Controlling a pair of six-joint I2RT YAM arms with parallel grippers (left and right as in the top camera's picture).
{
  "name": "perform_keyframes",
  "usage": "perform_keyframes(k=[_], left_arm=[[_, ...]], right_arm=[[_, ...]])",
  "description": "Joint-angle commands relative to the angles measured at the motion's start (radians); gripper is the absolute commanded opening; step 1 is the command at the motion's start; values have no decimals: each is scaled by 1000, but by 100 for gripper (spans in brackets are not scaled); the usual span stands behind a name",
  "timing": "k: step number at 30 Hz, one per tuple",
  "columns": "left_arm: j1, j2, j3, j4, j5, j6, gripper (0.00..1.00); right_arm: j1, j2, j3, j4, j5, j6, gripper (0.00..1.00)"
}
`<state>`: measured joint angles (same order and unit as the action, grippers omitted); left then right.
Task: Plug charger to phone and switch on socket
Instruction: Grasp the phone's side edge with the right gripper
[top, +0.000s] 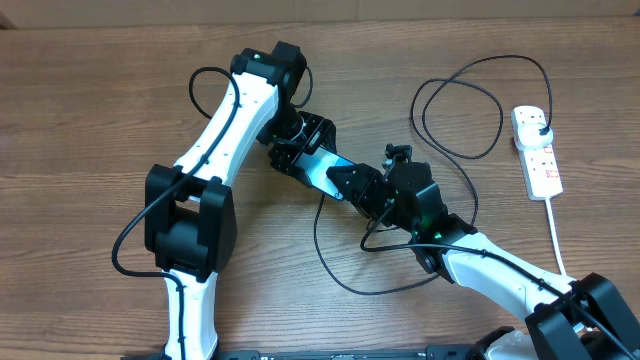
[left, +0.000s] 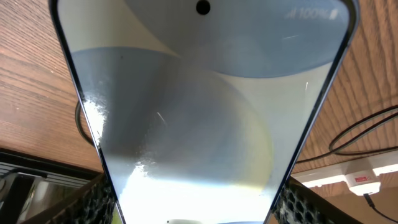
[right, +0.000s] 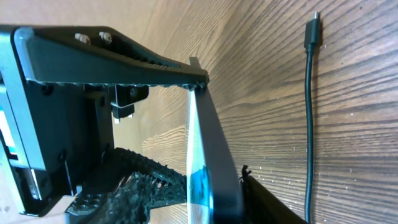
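The phone (top: 322, 170), its screen lit teal, is held off the table at mid-table. My left gripper (top: 303, 155) is shut across its width at the far end; in the left wrist view the screen (left: 199, 112) fills the frame between both pads (left: 93, 202). My right gripper (top: 362, 184) straddles the near end. In the right wrist view the phone (right: 202, 155) shows edge-on, one finger (right: 267, 202) close against its back, a gap on the screen side. The charger cable (top: 345, 284) loops over the table, its connector tip (right: 313, 31) lying free. The socket (top: 537, 152) lies at the right with the white plug (top: 541, 126) in it.
The socket's thick white cord (top: 555, 235) runs toward the front right. Cable loops (top: 460, 155) lie between the phone and the socket (left: 348, 177). The left gripper's black body (right: 81, 93) stands close in front of the right wrist camera.
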<state>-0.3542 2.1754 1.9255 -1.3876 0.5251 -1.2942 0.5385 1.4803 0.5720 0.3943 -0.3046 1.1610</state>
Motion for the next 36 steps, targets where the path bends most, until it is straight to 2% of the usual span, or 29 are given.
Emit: perform_keyframes(k=[1,36], left_arm=[[-14,-10,29,-2,34,-23,72],[-16,-10,29,-3,46,-14,73]], right_arm=[[7,3,24,10,16,-1,43],[18,3,24,10,35,-8,11]])
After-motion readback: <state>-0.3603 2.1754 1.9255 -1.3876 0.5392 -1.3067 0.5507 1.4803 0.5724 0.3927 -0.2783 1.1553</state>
